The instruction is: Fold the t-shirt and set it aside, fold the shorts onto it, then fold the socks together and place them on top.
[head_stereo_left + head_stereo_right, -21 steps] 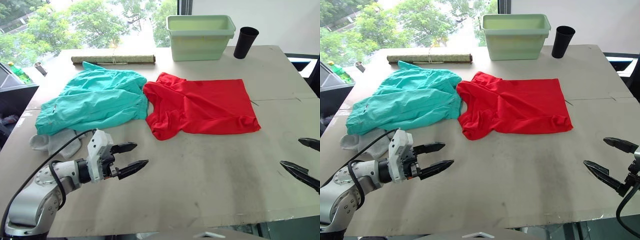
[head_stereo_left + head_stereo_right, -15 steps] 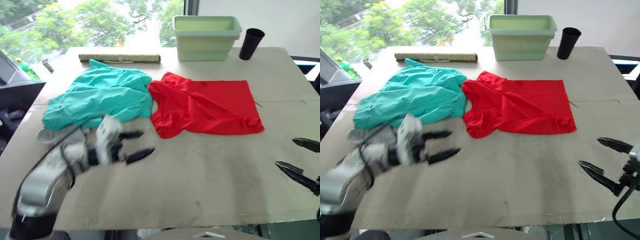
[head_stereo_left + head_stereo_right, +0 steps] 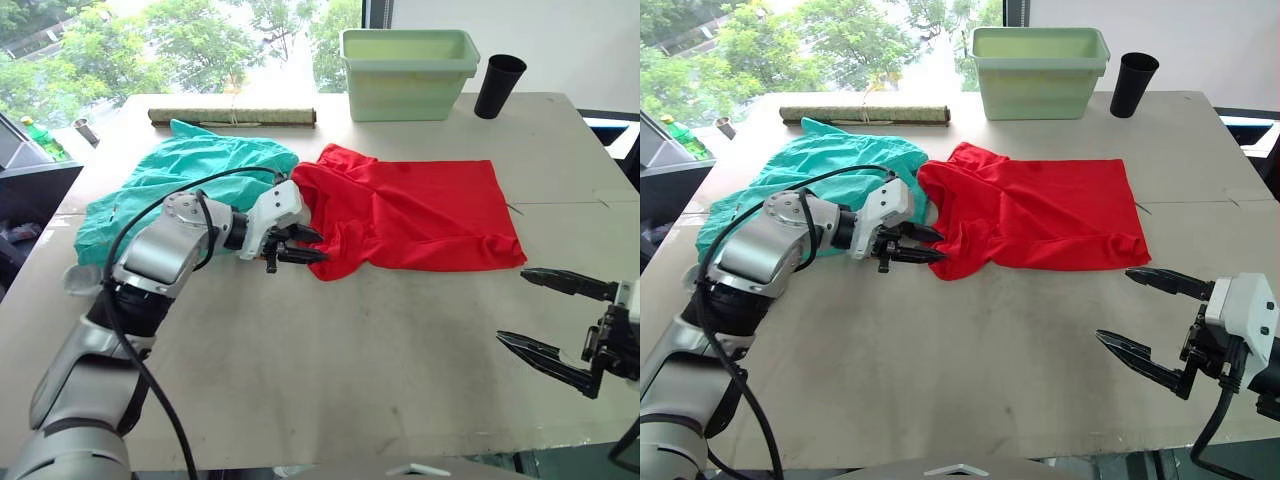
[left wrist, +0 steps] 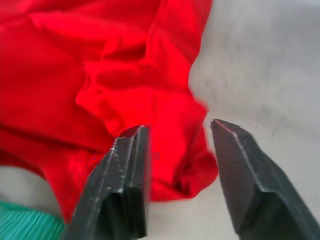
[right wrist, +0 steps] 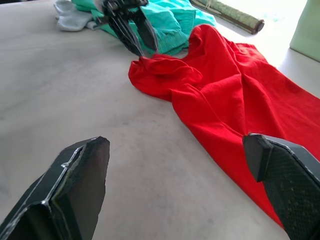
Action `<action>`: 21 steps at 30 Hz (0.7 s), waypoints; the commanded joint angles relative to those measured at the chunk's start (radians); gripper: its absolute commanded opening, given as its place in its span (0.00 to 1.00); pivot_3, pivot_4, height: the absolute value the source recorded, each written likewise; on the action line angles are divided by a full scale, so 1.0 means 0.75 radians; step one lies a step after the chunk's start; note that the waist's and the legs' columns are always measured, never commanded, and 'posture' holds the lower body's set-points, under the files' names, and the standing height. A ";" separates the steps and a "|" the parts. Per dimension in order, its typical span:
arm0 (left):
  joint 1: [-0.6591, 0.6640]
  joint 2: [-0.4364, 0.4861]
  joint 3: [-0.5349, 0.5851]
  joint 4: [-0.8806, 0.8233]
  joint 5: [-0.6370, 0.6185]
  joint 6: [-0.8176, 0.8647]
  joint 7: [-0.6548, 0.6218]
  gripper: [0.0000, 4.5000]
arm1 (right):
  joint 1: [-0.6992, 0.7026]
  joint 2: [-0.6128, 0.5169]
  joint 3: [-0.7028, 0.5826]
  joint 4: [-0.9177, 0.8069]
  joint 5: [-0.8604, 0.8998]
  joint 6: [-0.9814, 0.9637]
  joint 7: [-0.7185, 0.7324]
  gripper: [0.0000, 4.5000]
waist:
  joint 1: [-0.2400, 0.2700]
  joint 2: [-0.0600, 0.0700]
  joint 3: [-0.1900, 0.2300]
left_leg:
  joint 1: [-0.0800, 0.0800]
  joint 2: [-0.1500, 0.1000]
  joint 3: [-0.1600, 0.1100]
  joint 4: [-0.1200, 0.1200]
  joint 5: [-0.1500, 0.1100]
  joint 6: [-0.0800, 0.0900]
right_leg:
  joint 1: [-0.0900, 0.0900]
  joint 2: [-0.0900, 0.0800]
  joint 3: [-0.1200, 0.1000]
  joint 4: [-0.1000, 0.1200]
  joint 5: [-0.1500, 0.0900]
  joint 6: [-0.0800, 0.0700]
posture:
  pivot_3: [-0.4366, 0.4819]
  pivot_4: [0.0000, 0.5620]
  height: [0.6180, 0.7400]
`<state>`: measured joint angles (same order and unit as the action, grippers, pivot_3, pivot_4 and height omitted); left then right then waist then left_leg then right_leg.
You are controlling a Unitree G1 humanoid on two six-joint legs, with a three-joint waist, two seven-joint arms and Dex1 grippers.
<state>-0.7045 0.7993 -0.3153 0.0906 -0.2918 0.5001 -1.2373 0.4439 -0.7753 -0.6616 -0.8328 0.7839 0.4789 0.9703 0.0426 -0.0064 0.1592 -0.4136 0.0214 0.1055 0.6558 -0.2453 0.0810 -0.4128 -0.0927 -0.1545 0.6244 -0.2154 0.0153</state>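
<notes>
Left wrist view: t-shirt corner between left gripper fingers.

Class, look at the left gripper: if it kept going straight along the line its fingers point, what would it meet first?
Most likely the t-shirt: the open left gripper points at its crumpled near corner, which lies just ahead of the fingertips.

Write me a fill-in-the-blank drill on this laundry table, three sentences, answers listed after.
1. The left gripper has its open fingers at the near corner of the ____ t-shirt.
2. Beside the t-shirt, on the robot's left, lie the teal ____.
3. The black cup stands next to the pale green ____ at the table's far edge.

Missing words: red; shorts; bin
</notes>
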 commanded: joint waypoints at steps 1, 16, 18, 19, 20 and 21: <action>-0.060 -0.045 -0.025 0.086 0.087 -0.129 -0.044 0.53 | 0.007 -0.005 0.013 -0.056 0.014 -0.011 -0.032 1.00 | 0.001 0.000 0.000 | 0.000 0.000 0.000 0.001 0.000 0.000 | 0.000 -0.001 0.000 0.000 0.000 0.000 | 0.48 0.27 0.89; -0.135 -0.207 0.007 0.300 0.189 -0.158 -0.064 0.53 | 0.066 0.009 0.028 -0.061 -0.023 -0.051 -0.060 1.00 | -0.002 -0.001 0.000 | -0.003 0.001 -0.001 0.014 -0.005 0.009 | 0.002 -0.001 0.000 0.004 0.000 0.000 | 0.48 0.27 0.89; -0.149 -0.220 0.029 0.298 0.153 -0.089 -0.077 0.53 | 0.077 0.012 0.026 -0.060 -0.027 -0.059 -0.057 1.00 | -0.002 -0.001 0.000 | -0.003 0.001 -0.001 0.015 -0.006 0.010 | 0.002 -0.001 0.000 0.004 0.000 0.000 | 0.48 0.27 0.89; -0.155 -0.225 0.037 0.300 0.145 -0.068 -0.083 0.53 | 0.081 0.013 0.028 -0.059 -0.031 -0.062 -0.057 1.00 | -0.003 -0.001 0.000 | -0.003 0.001 -0.001 0.015 -0.006 0.010 | 0.002 -0.001 0.000 0.004 0.000 0.000 | 0.48 0.27 0.89; -0.158 -0.227 0.040 0.302 0.145 -0.050 -0.086 0.53 | 0.086 0.014 0.030 -0.057 -0.037 -0.066 -0.056 1.00 | -0.003 -0.001 0.000 | -0.003 0.001 -0.001 0.016 -0.006 0.010 | 0.002 -0.001 0.000 0.004 0.000 0.000 | 0.48 0.27 0.89; -0.160 -0.227 0.039 0.304 0.150 -0.045 -0.087 0.53 | 0.089 0.016 0.032 -0.056 -0.043 -0.070 -0.055 1.00 | -0.003 -0.001 0.000 | -0.003 0.001 -0.001 0.016 -0.006 0.009 | 0.002 -0.001 0.000 0.005 0.000 0.000 | 0.48 0.27 0.89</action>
<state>-0.7927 0.6282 -0.3219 0.3251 -0.1620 0.4526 -1.2932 0.5060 -0.7680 -0.6268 -0.8537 0.7524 0.4516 0.9304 0.0406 -0.0071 0.1591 -0.4159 0.0221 0.1046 0.6679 -0.2494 0.0879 -0.4111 -0.0935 -0.1546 0.6281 -0.2151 0.0154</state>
